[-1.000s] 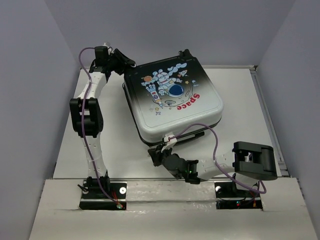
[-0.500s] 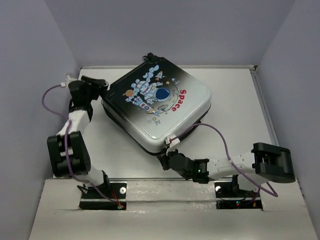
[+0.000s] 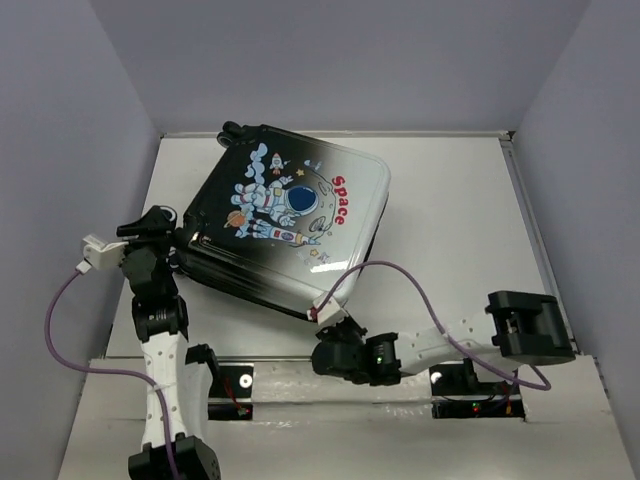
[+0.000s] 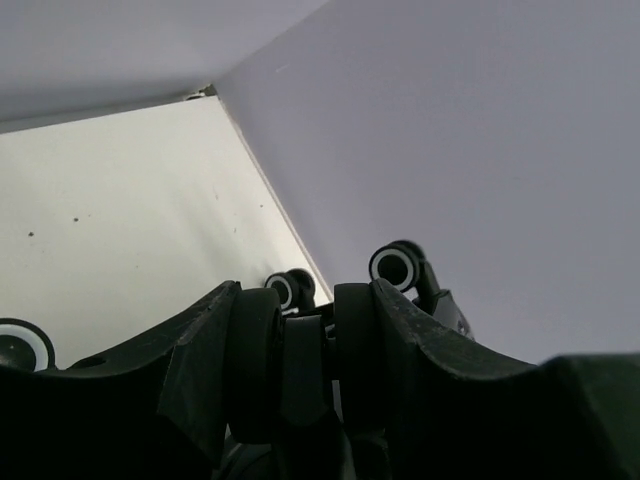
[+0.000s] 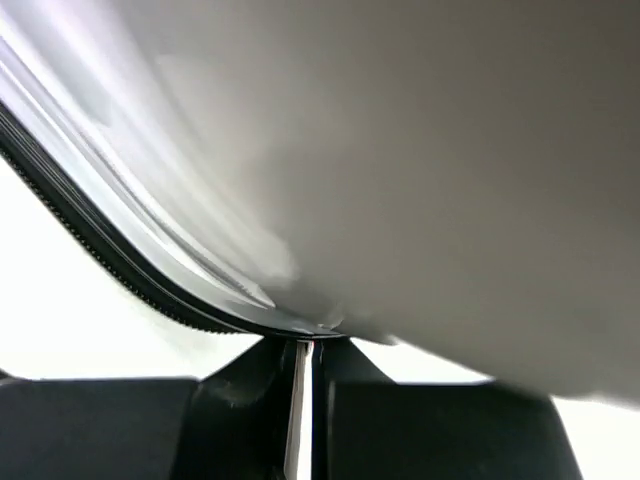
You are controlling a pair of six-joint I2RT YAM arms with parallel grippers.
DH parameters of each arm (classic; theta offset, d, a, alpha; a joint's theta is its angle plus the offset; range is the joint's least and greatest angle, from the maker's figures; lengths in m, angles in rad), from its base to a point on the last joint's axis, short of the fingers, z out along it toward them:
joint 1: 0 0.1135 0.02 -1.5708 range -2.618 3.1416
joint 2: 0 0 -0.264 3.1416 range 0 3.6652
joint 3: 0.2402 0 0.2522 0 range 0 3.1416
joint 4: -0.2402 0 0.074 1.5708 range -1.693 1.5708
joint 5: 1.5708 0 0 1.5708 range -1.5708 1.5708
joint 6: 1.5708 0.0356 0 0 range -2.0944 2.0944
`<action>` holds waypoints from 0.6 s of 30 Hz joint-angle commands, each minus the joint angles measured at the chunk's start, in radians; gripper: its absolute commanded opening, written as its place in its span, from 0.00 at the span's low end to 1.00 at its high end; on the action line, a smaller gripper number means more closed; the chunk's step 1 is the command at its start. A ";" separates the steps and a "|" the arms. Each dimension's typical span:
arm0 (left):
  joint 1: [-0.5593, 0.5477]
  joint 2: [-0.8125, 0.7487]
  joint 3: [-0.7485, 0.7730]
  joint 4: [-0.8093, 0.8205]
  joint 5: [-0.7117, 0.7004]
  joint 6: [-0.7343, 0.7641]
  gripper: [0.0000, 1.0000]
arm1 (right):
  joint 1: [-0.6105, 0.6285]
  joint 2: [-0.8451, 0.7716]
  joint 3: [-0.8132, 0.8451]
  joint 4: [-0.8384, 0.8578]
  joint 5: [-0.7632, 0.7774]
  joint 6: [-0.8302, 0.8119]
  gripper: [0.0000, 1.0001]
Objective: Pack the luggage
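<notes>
Swung leftward since the earlier frame, the closed luggage (image 3: 290, 225) lay skewed, left of centre on the surface (image 3: 460, 220). The left hand (image 3: 170, 238) clasped a corner caster (image 4: 300, 360), and the right hand (image 3: 328, 328) was clenched under the near corner. If that round caster slipped free, the case could twist away.

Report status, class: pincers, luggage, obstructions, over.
Left pincer straddling a caster, grip unclear. Right pincer shut at luggage near corner. Luggage closed, print up. No obstruction seen.

Left pincer (image 4: 300, 345) clamped, right pincer (image 5: 300, 400) closed.
</notes>
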 commanded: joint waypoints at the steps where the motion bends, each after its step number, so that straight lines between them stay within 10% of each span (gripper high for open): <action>1: -0.138 -0.086 -0.016 -0.289 0.487 0.163 0.06 | -0.253 -0.226 0.014 0.528 -0.662 0.061 0.07; 5: -0.115 0.041 0.096 -0.226 0.433 0.161 0.06 | -0.425 -0.418 -0.031 0.440 -0.801 -0.005 0.07; 10: -0.087 0.390 0.288 -0.143 0.473 0.124 0.06 | -0.426 -0.530 -0.146 0.350 -0.924 0.001 0.07; 18: -0.082 0.499 0.205 -0.033 0.536 0.111 0.06 | -0.308 -0.516 -0.316 0.452 -0.977 0.121 0.07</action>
